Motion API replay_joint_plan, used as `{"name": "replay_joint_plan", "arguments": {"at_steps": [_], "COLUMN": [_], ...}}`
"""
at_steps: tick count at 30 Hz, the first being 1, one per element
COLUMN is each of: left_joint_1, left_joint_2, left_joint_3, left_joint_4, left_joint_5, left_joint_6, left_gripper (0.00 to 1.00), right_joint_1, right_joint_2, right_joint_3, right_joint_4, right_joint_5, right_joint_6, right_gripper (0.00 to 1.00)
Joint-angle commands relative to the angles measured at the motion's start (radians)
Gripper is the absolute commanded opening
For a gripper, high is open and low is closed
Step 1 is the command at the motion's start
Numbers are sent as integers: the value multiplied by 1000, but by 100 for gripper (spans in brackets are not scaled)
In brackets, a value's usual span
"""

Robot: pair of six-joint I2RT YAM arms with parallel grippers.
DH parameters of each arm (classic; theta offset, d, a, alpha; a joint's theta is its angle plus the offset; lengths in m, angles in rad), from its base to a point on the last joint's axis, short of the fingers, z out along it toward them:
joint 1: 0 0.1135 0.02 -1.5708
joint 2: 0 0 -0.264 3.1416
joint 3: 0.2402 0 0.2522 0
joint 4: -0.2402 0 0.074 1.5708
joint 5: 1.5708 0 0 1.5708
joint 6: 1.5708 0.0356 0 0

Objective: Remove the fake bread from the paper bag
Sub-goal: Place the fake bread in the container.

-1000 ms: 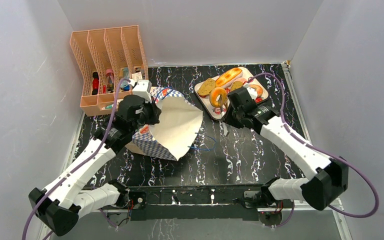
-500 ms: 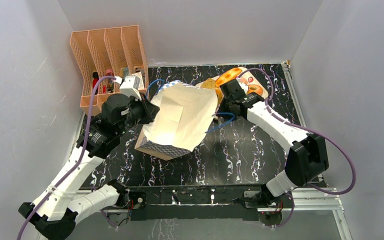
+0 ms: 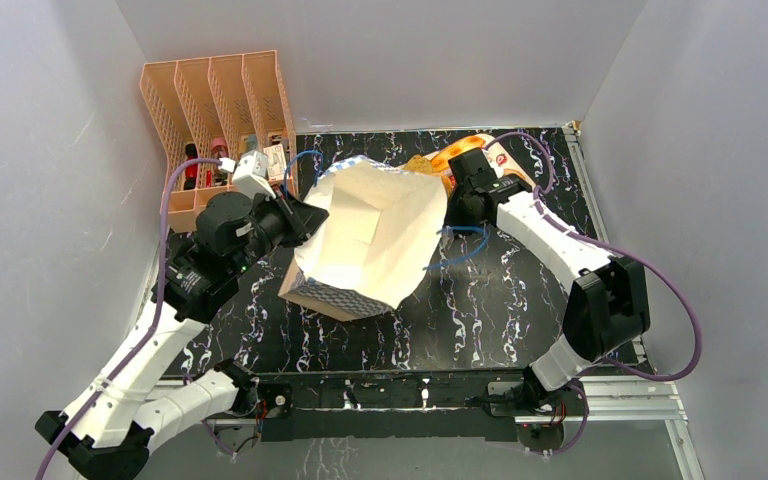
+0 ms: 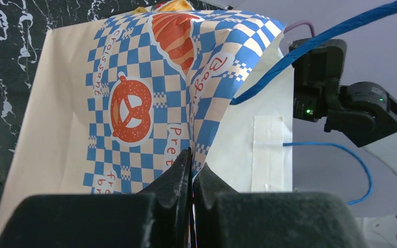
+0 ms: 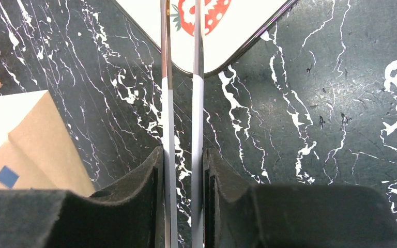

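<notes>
Since a second ago I have pulled the paper bag's rim higher, and my right arm has folded back toward 1 o'clock. My left claw (image 4: 192, 170) is clenched on the bag's checkered rim. My right claw (image 5: 182, 170) grasps metal tongs (image 5: 166, 103), which point at the strawberry-print tray (image 5: 238, 31). The fake bread (image 3: 457, 150) lies at 1 o'clock, outside the bag and partly hidden behind it and my right claw. The peach file rack (image 3: 210, 100) stands at 10 o'clock.
</notes>
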Motion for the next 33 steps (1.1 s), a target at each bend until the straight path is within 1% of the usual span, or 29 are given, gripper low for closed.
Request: {"name": "replay_joint_plan", "arguments": {"at_steps": [1, 5, 7, 10, 16, 20, 24, 26, 31, 33], "left_joint_1": [1, 1, 1, 1, 1, 0, 1, 1, 1, 1], "left_joint_2": [-36, -45, -50, -63, -70, -73, -48, -32, -17, 5], "left_joint_3": [6, -8, -22, -72, -170, -187, -172, -189, -233, -249], "left_joint_4": [65, 85, 100, 153, 271, 294, 316, 357, 417, 441], "left_joint_5": [-2, -19, -28, -34, -30, -43, -52, -46, -57, -46], "left_joint_6": [-72, -116, -145, -200, -303, -319, -334, -380, -438, -460], "left_gripper": [0, 0, 0, 0, 0, 0, 0, 0, 0, 0], "right_joint_1": [-23, -27, -30, -35, -41, -49, -59, -65, -68, -68], "right_joint_2": [9, 10, 10, 7, -9, -28, -58, -85, -129, -167], "right_joint_3": [39, 38, 40, 44, 46, 35, 16, 18, 24, -9], "right_joint_4": [22, 24, 22, 18, 19, 28, 40, 42, 41, 58], "right_joint_5": [-13, -26, -30, -32, -51, -46, -56, -50, -65, -63], "right_joint_6": [-9, -16, -17, -21, -19, -24, -24, -26, -27, -23], "right_gripper": [3, 21, 27, 33, 35, 36, 36, 36, 35, 35]}}
